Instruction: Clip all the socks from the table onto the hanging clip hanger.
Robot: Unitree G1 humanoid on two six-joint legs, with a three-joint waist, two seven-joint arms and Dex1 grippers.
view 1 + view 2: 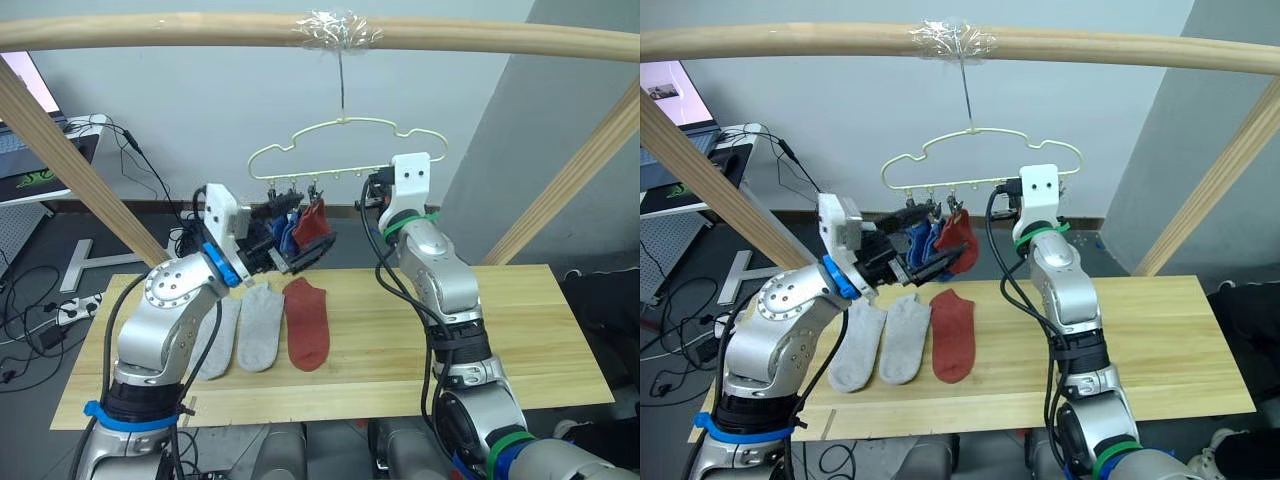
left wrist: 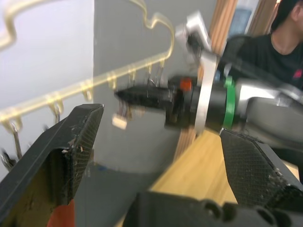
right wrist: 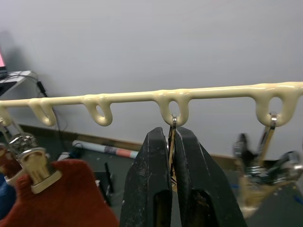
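The left arm is raised from the near left, bent at the elbow, with the forearm directed up and toward the far centre. The left tool (image 1: 935, 262) is held at the end of it, its two black fingers (image 2: 66, 156) spread wide apart, as is seen in the left wrist view. The right arm is raised almost upright at the centre right, the forearm standing vertically and the wrist bent over toward the left at the top. The right tool (image 3: 173, 156) is held high, its two black fingers (image 3: 154, 189) pressed together on a thin metal clip (image 3: 171, 142) that hangs between them.
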